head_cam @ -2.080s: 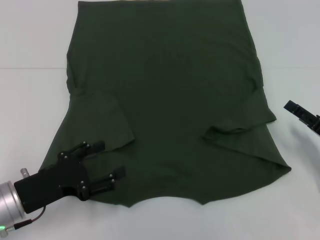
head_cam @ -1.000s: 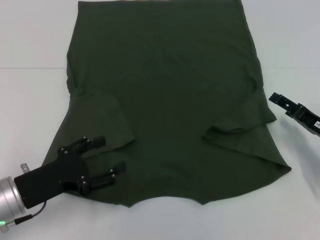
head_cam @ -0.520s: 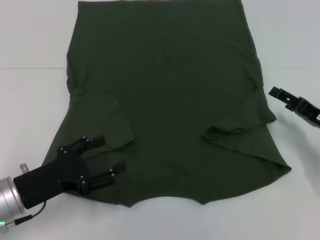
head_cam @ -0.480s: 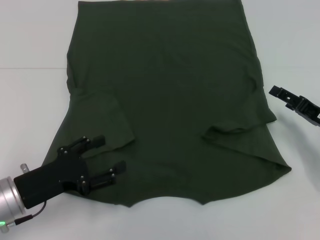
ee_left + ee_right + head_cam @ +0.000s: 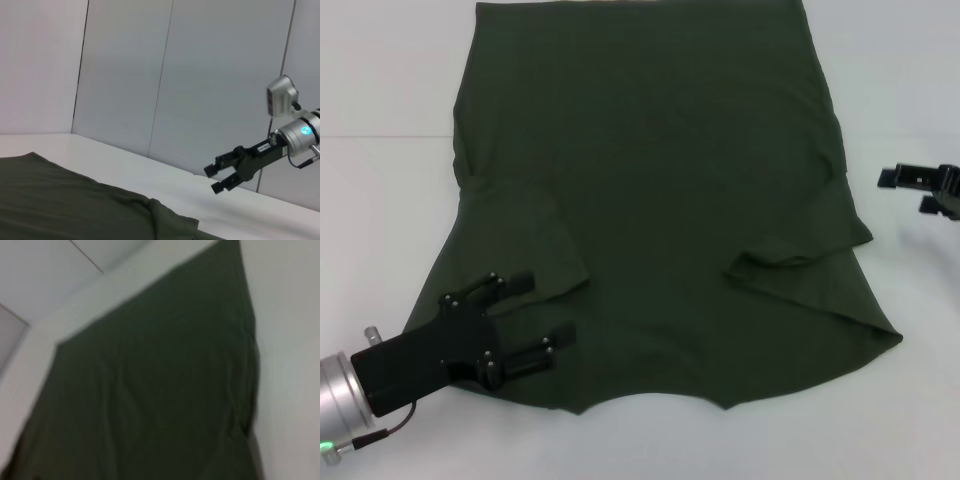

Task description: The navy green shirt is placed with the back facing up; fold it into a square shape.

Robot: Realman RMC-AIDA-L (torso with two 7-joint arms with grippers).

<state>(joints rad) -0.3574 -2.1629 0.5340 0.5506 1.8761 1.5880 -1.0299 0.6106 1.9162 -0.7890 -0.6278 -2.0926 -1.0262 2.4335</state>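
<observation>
Sleeve-fold step: open left gripper (image 5: 542,318) poised at navy green shirt (image 5: 650,180) sleeve; right gripper (image 5: 905,190), apparently open, must next approach.

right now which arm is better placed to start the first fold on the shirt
Probably the left. The left gripper hangs open over the navy green shirt at its near left sleeve. The right gripper is open too, but off the cloth beside its right edge, above the table.
</observation>
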